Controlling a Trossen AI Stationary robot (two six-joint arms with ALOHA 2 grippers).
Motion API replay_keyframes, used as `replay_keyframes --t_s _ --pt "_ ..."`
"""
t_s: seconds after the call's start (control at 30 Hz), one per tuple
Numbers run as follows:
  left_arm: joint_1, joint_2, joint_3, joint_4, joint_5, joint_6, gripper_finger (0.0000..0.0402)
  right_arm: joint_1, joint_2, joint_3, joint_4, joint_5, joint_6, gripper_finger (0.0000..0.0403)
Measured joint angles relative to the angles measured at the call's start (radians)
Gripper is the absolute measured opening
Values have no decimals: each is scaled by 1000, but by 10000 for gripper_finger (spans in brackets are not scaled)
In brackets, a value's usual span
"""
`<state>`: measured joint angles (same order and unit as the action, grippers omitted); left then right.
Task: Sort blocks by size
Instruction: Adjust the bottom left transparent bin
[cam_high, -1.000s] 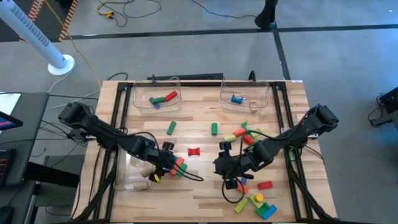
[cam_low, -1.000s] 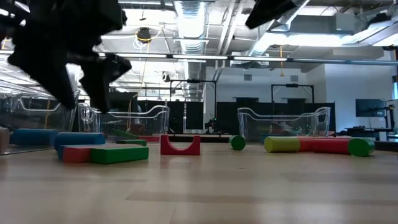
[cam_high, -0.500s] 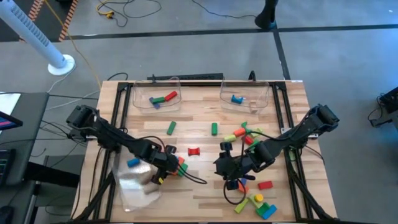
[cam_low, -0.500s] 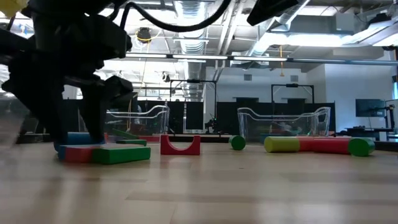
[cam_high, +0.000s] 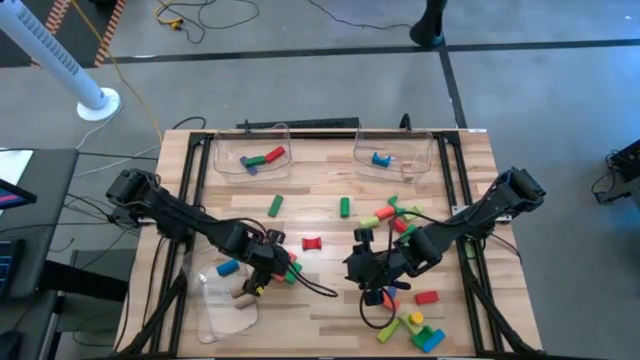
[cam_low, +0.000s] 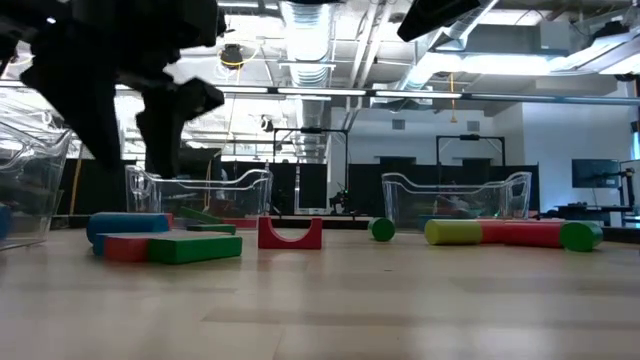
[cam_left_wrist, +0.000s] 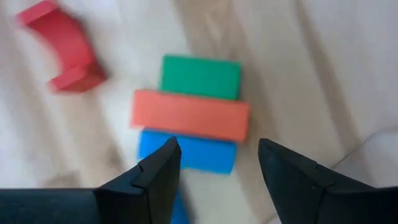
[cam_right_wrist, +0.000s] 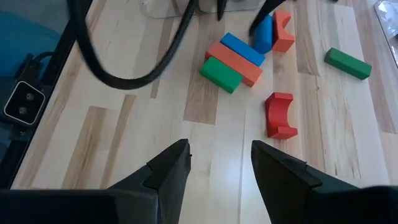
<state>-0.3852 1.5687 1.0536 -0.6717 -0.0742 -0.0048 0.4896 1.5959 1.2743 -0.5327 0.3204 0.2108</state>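
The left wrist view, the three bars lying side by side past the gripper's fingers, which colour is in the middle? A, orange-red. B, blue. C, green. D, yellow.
A: the orange-red bar lies between the green bar and the blue bar, with the left gripper open just short of the blue one.

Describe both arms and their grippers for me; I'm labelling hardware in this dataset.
Both arms are dark, slim and jointed. The left gripper and right gripper each have two black, wedge-shaped fingers. Black cables loop from the wrists over the table. A small yellow marking is visible on the left gripper.
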Motion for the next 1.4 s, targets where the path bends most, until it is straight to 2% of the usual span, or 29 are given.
replay_keyframes --t_s 0.2,0.43,0.63,0.73,0.87,1.2,1.3,1.4 --pt "-24 -51 73 -199 -117 -59 210 0 0 0 0 0 -1 207" --pt "-49 -215 79 -354 -196 -250 210 0 0 -29 19 0 -3 208" --pt "-77 -327 59 -528 -188 -474 210 -1 2 -69 49 0 -1 207" --pt "-84 -347 15 -556 -139 -528 210 -1 2 -69 60 0 -2 207" --pt "-85 -351 -52 -581 -89 -566 210 -1 2 -69 64 0 -9 207" --pt "-85 -353 -191 -578 -83 -575 206 -1 2 -69 65 0 -9 207" --pt "-85 -353 -242 -571 -87 -554 182 -1 2 -69 68 0 -9 208" --pt "-85 -352 -275 -568 -91 -525 142 -3 2 -69 72 0 -10 207"
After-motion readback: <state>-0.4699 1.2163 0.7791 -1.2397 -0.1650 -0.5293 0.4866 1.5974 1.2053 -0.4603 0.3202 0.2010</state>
